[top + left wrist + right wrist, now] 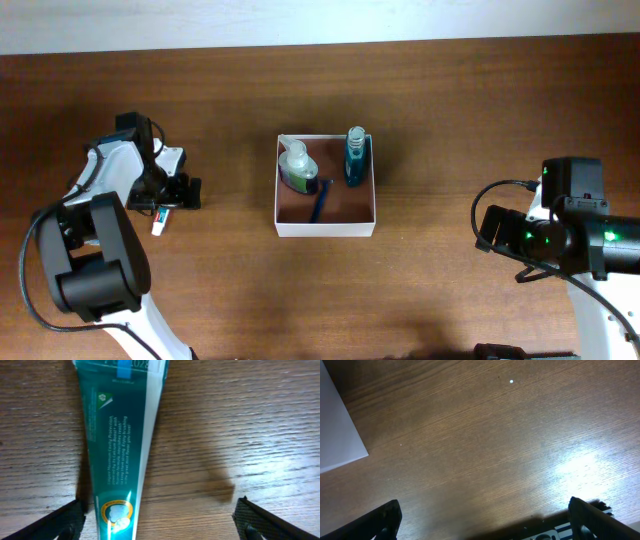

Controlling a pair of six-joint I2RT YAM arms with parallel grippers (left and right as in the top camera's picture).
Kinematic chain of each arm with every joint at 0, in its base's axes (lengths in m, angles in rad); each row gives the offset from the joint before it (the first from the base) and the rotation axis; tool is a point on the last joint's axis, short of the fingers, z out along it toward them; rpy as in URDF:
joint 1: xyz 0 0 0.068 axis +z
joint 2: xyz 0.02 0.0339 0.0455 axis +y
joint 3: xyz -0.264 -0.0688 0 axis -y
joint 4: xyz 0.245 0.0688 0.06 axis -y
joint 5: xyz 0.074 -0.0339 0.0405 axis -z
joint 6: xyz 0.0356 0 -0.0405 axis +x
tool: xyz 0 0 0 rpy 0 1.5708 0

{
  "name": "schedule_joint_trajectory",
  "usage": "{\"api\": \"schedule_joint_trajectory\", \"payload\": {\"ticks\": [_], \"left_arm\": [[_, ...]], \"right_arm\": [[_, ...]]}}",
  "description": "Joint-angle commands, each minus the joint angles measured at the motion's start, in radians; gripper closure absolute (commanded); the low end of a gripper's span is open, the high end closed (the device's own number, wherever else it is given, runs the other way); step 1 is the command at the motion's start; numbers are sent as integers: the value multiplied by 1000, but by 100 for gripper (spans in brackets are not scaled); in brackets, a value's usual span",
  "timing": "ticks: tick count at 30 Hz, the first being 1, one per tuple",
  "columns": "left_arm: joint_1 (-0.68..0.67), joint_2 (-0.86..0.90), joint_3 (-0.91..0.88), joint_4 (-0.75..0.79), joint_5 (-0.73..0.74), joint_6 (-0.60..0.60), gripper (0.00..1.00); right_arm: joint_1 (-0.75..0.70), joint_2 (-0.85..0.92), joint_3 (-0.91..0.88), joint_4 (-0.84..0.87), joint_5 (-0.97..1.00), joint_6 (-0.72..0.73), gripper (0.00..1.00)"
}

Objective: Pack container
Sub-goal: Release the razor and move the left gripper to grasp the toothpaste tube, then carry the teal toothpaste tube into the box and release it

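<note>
A brown wood-grained table (pixel 450 100) is being occupied by two things: the container (pixel 326 228) is being carried near the middle, and a teal toothpaste tube (pixel 117 460) is being supported flat towards the left edge.
</note>
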Motion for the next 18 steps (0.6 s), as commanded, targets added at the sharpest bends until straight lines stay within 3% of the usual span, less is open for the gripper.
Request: {"api": "schedule_joint_trajectory", "payload": {"ticks": [1, 3, 8, 18], "left_arm": [[4, 13, -3, -3, 30, -8, 11], [4, 13, -3, -9, 30, -8, 28], [4, 13, -3, -20, 34, -8, 61], [4, 11, -3, -24, 44, -8, 81]], "right_arm": [[6, 1, -5, 0, 16, -2, 1], [6, 0, -5, 0, 16, -2, 1], [6, 1, -5, 0, 16, -2, 1], [6, 0, -5, -1, 16, -2, 1]]}}
